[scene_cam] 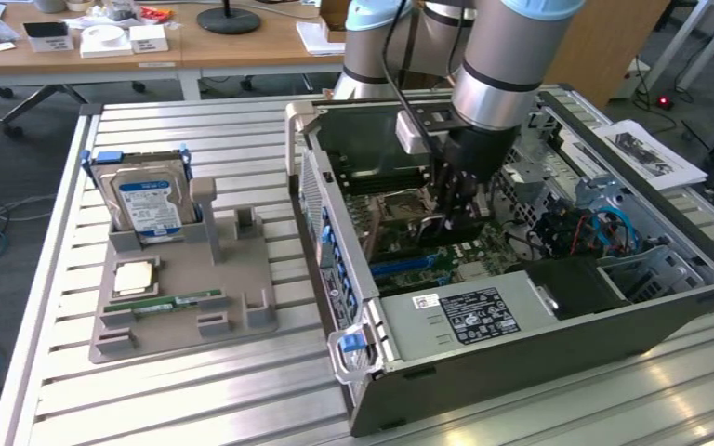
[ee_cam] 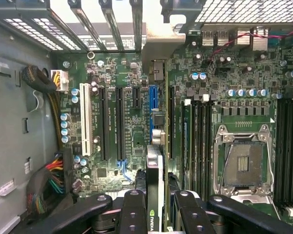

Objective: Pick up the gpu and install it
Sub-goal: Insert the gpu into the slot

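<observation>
Gripper [scene_cam: 456, 218] reaches into the open computer case [scene_cam: 506, 316] at the centre of the exterior view. Its fingers [ee_cam: 134, 209] are clamped on the gpu [ee_cam: 155, 165], one on each face. The card stands edge-on over the motherboard [ee_cam: 122, 122], in line with the blue expansion slot [ee_cam: 153, 105]; whether it is seated cannot be told. At the exterior view's left, the grey holder [scene_cam: 183, 316] carries a hard drive [scene_cam: 146, 200] and a memory stick [scene_cam: 165, 304].

The arm [scene_cam: 506, 65] is made of fat, round, silver-grey tubes with light blue rings at the joints, and a thin black cable [scene_cam: 386, 56] runs down its side. A small grey box [scene_cam: 415, 130] sits by the black wrist. The gripper [ee_cam: 158, 214] is black, and its fingers [ee_cam: 133, 212] have round screw heads on them
</observation>
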Robot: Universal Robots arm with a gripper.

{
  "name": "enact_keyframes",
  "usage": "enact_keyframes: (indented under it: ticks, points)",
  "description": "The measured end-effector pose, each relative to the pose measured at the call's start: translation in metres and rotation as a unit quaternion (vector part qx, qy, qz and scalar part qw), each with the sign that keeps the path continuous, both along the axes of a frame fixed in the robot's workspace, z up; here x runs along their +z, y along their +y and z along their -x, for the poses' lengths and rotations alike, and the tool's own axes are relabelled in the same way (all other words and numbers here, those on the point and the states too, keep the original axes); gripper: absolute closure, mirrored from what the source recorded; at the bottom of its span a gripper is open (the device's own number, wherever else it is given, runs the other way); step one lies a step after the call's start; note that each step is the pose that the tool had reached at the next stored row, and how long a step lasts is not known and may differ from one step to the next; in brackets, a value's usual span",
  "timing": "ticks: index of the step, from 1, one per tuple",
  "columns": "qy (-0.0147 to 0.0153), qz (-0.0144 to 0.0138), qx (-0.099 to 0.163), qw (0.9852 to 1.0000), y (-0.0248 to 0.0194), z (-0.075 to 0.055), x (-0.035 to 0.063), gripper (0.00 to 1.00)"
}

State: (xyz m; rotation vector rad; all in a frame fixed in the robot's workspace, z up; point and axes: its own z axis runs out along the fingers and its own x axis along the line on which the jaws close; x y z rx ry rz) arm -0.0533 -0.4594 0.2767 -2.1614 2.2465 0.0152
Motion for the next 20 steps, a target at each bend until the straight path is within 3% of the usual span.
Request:
enact_keyframes:
  ticks: [9, 20]
  points:
    - [0.0, 0.0, 0.0, 1.0, 0.0, 0.008, -0.0013, 0.73]
    - [0.0001, 0.0002, 0.0, 1.0, 0.0, 0.012, -0.0097, 0.73]
